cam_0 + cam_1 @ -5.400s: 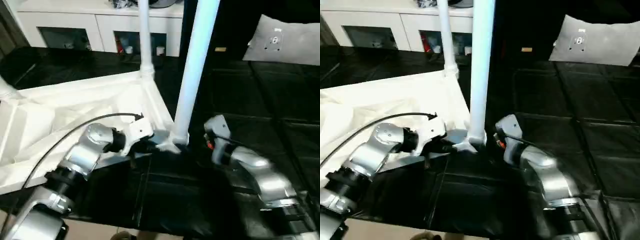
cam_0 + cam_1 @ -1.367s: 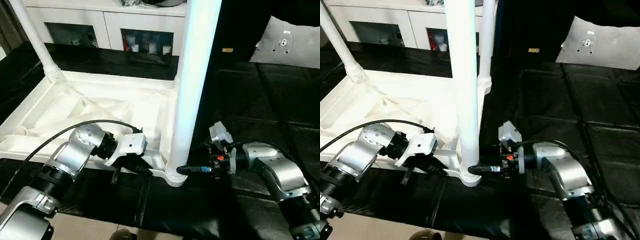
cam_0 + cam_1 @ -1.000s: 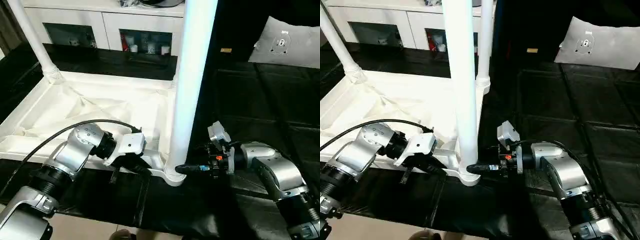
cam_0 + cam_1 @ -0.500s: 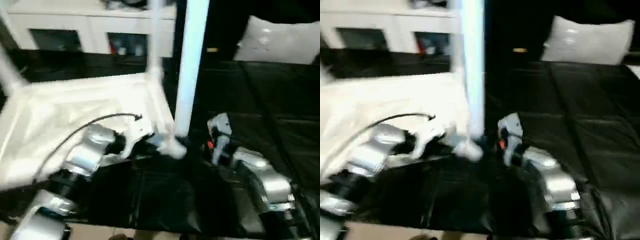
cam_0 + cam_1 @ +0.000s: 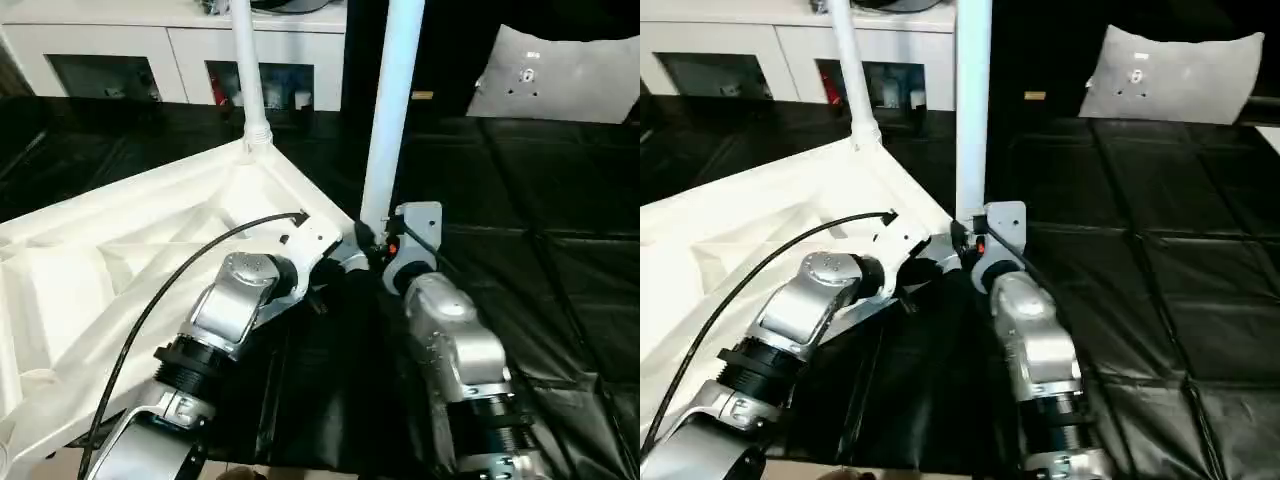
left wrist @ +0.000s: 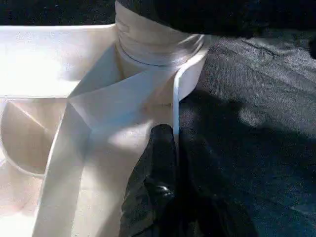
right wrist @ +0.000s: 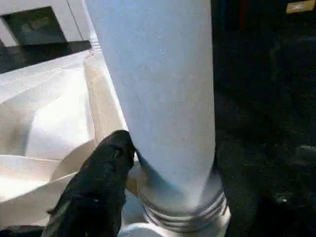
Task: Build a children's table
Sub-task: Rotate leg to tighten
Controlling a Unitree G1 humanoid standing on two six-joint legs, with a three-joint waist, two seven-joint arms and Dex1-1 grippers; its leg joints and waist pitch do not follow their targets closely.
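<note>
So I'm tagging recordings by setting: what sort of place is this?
Probably an indoor room set up for testing: a white cabinet with glass doors along the back, black quilted mats on the floor, and the upturned children's table lying on them.

My head pair looks down over my forearms; both wrist cameras sit close on the near table corner (image 6: 163, 79) they share.

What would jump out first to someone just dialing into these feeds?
The upside-down white table top lies on the black floor mat, ribbed underside up, with two legs standing in its corner sockets. The near leg rises in the middle, just ahead of both silver forearms. At its base the left gripper is shut on the top's rim, and one right gripper finger touches the leg.
</note>
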